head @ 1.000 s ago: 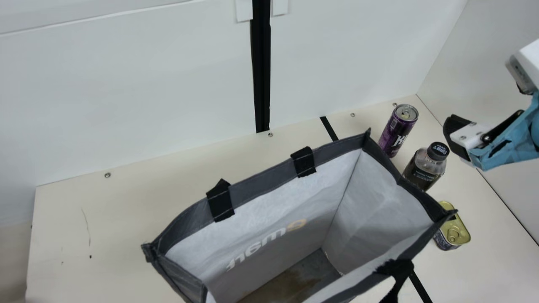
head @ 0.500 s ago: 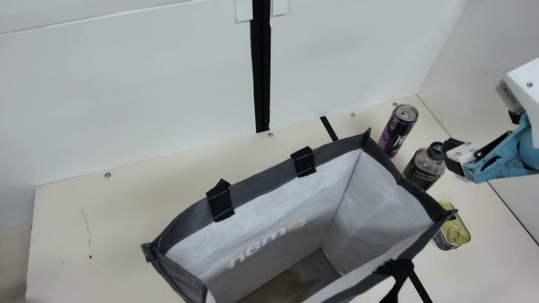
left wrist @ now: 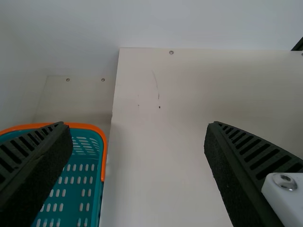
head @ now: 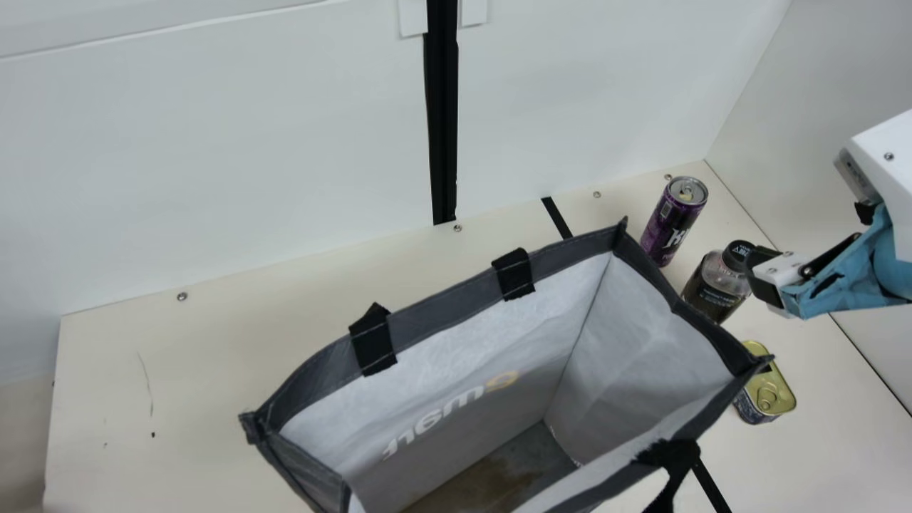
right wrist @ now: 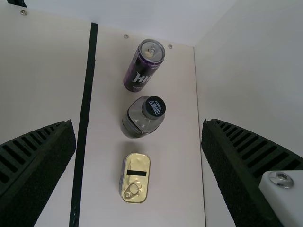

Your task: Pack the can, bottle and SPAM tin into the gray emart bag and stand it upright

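At the main view's right edge is my right gripper (head: 766, 278), beside the cap of the dark bottle (head: 716, 285). The right wrist view has my right gripper (right wrist: 138, 142) wide open, above the upright bottle (right wrist: 143, 116), the purple can (right wrist: 143, 66) and the SPAM tin (right wrist: 135, 178), with nothing held. The can (head: 673, 222) and tin (head: 767, 388) stand right of the gray emart bag (head: 442, 306), which is upright with its mouth spread. My left gripper (left wrist: 137, 142) stands open over bare table in the left wrist view.
In the left wrist view, a teal basket with an orange rim (left wrist: 102, 142) lies beyond the table's side edge. Walls bound the table (head: 142, 370) at the back and right. A black strap (head: 670, 484) hangs at the bag's near side.
My right gripper has come down and a little to the left in the main view, nearer the bottle. The bag, can, bottle and tin have stayed in place.
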Controlling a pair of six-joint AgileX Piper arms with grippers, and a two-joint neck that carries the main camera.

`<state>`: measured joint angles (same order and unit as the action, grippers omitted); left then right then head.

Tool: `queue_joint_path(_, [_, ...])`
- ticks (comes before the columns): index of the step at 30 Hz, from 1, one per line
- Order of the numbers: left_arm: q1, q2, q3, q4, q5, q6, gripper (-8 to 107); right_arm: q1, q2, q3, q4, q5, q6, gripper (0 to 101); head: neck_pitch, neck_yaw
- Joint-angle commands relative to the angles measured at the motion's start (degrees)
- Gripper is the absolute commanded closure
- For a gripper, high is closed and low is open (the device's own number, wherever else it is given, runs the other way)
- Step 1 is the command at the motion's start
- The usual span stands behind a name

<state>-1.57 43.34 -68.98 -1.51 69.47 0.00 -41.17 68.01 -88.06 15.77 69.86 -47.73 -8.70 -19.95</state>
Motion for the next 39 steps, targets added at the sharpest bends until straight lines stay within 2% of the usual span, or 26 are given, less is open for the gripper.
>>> queue_joint_path(1, [0.0,0.0,0.0,0.0,0.0,0.0,9,0.0,0.0,0.0,0.0,0.0,0.0,6,-1.3,0.0])
queue_joint_path(26, [-0.4,0.3,-0.2,0.0,-0.4,0.1,9,0.0,0.0,0.0,0.0,0.0,0.0,6,-1.3,0.0])
queue_joint_path(39, [-3.0,4.1,-4.7,-1.4,-1.6,1.7,9,0.0,0.0,0.0,0.0,0.0,0.0,6,-1.3,0.0])
